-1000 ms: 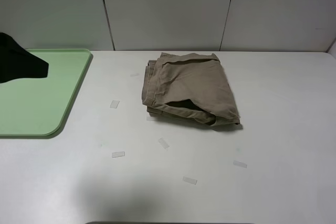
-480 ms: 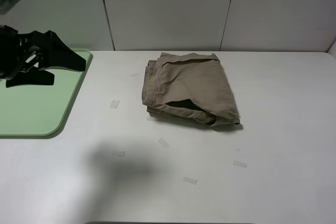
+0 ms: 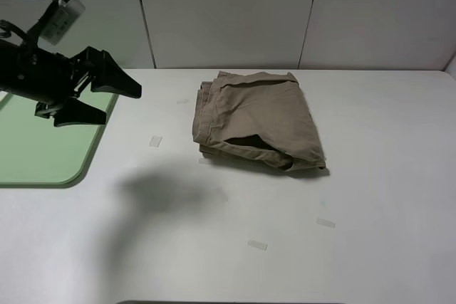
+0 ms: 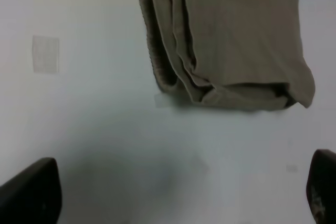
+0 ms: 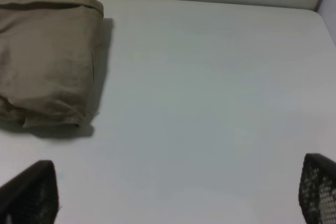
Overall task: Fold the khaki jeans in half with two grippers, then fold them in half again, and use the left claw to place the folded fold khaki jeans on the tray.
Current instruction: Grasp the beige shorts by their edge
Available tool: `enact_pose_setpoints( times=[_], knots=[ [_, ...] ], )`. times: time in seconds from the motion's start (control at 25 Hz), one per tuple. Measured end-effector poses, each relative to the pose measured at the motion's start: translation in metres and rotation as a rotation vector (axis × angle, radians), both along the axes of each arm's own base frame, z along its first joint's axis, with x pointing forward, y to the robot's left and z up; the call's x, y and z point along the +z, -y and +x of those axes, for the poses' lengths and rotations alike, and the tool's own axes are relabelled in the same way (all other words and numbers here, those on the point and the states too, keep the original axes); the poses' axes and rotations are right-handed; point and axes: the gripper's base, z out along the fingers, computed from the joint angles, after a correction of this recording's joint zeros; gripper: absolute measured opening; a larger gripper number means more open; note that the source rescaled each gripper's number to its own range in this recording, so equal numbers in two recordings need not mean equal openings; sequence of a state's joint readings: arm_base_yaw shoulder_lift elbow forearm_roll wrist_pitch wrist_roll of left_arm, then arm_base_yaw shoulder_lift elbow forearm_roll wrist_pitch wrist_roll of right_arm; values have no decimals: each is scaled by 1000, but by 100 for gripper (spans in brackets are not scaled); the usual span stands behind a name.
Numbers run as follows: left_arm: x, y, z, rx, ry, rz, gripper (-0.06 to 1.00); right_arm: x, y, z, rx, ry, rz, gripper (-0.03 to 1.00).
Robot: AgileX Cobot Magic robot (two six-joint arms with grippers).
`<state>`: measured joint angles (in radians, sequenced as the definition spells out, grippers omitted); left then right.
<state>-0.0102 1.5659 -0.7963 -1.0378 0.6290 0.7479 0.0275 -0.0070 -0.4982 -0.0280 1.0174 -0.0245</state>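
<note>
white tabletop [image 3: 370, 176] fills most of the high view, backed by pale grey wall panels [image 3: 228, 12] with dark seams. the khaki jeans [image 3: 256, 122] lie just above the centre of the frame, folded into a compact, roughly square bundle, with layered edges stacked along its left side and a dark gap at its lower edge; nothing touches them. the tray [image 3: 43, 147], pale green with a rounded corner, sits flat at the left edge of the frame, well apart from the jeans, with bare table and a small piece of clear tape [image 3: 155, 141] between them. another strip [image 3: 257, 245] lies low in the frame and a further scrap [image 3: 325, 223] lies to the lower right. the left claw [image 3: 122, 107] hangs in the air at the upper left, in front of the tray's upper right corner, its two black prongs spread wide, pointing right toward the jeans and holding nothing. a soft shadow [image 3: 167, 194] falls on the table below and right of it. its wrist camera shows its fingertips [image 4: 29, 195] only as dark shapes far apart, with the folded bundle beyond them. the right gripper [image 5: 173, 198] is outside the high view; its own camera shows two black tips set wide and empty over bare table, the jeans well clear of them.
</note>
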Motion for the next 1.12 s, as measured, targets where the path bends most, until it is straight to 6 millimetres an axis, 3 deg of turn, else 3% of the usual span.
enact_pose_setpoints(
  times=[0.64,1.12],
  knots=[
    [-71,10,55,-21,-67,-129,95,0,0,0,0,0,0,100],
    [-108,48,93,-96,-84,-192,94,0,0,0,0,0,0,100]
  ],
)
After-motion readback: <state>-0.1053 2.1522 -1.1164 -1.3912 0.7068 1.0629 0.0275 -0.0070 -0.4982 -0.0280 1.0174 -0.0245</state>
